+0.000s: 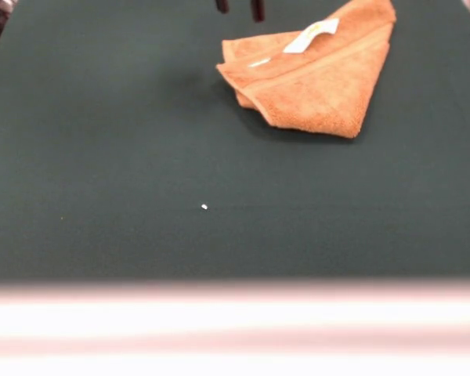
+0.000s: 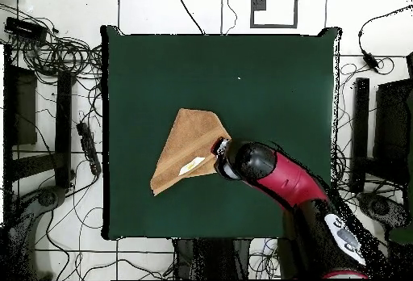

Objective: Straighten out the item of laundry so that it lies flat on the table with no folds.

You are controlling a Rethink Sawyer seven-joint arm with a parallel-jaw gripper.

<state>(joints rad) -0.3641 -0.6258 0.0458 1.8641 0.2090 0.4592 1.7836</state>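
Observation:
The orange-tan towel (image 1: pixel 313 86) lies folded into a rough triangle on the far right part of the green table (image 1: pixel 102 157), with its white label (image 1: pixel 312 35) on top. In the overhead view the towel (image 2: pixel 185 140) lies left of centre and the label (image 2: pixel 192 165) is near its lower edge. Only the two dark tips of my gripper (image 1: pixel 239 8) show at the top edge of the front view, apart and empty, just beyond the towel's left corner. From above, the red and black arm (image 2: pixel 266 169) covers the gripper at the towel's right edge.
A small white speck (image 1: pixel 204 207) lies on the cloth near the middle. The table's pale front edge (image 1: pixel 235 321) runs along the bottom. Around the table (image 2: pixel 274 76) in the overhead view are cables and dark equipment (image 2: pixel 56 124) on the floor.

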